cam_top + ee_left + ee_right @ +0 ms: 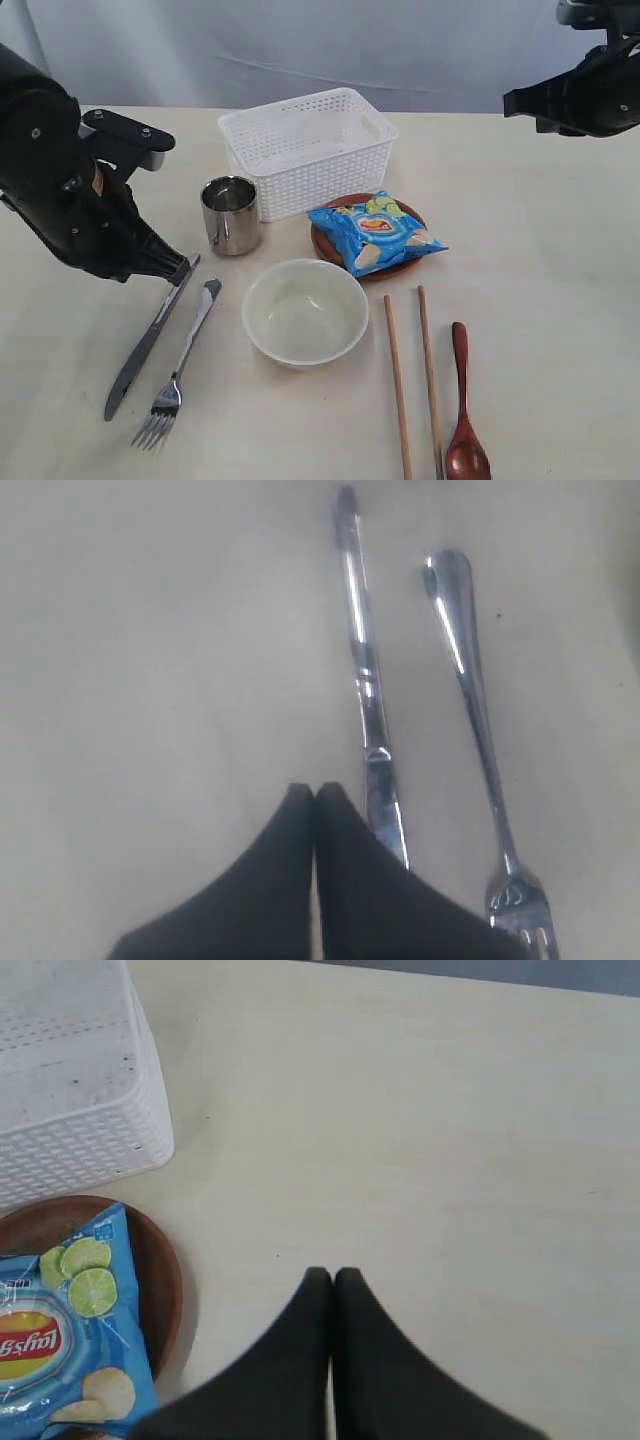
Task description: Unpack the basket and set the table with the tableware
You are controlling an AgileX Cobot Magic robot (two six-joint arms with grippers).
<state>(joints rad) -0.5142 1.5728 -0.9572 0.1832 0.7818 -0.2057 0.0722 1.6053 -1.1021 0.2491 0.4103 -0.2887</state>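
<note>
The white basket (305, 150) stands empty at the back of the table (540, 280). In front of it are a steel cup (231, 214), a reddish-brown plate (323, 247) under a blue chips bag (375, 232), and a cream bowl (305, 310). Two chopsticks (398, 385) and a wooden spoon (465, 420) lie to the right of the bowl. The knife (150, 335) and fork (180, 365) lie to its left. My left gripper (315, 790) is shut and empty, just above and beside the knife (362, 670) and fork (470, 680). My right gripper (332, 1273) hangs shut and empty over bare table, beside the plate (160, 1260).
The left arm (70, 200) fills the left side over the table. The right arm (585, 95) hovers high at the back right corner. The basket's corner (70, 1110) and chips bag (60, 1340) show in the right wrist view.
</note>
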